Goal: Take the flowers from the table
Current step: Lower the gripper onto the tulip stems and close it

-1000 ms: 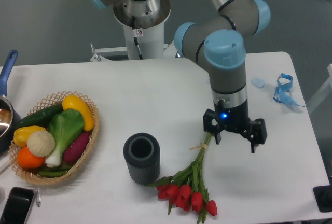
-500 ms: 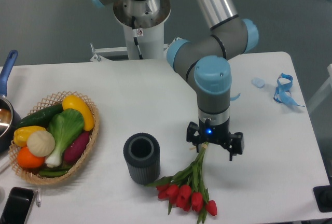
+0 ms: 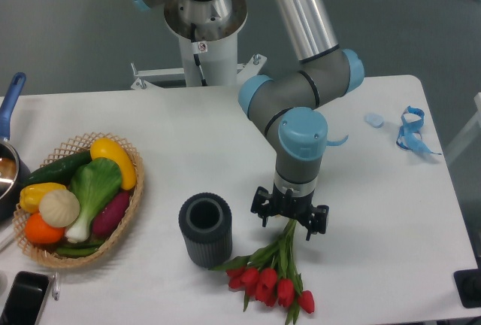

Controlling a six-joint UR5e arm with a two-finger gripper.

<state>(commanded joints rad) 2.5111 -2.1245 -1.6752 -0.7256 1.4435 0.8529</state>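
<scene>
Dark ribbed cylinder cup point(image 3: 205, 229) stands upright on the white table point(image 3: 188, 137), just left of the flowers point(image 3: 274, 272), close to the leaves but whether touching can't tell. Wicker basket point(image 3: 75, 197) w/ produce sits far left, well apart; pot w/ blue handle point(image 3: 9, 133) at the left edge, a phone point(image 3: 22, 300) at bottom left corner. Blue ribbon point(image 3: 411, 131) and a small pale bit point(image 3: 373, 119) lie near the right rear of the table, well apart from the bunch. Arm base post point(image 3: 203, 31) at the rear.

Flowers lie flat near the front edge, right of centre. Long axis roughly front-to-back, tilted a little: red buds toward the front edge, stem ends toward the rear, running up under the gripper point(image 3: 290, 222).

Gripper points straight down over the stem ends, fingers spread, one each side of the stems, nothing clamped. No contact w/ table.

Vs 0.5 s ago: gripper has shifted left and a bit toward the front, now centred over the stems instead of off to their right. Bunch, cup, basket unchanged
</scene>
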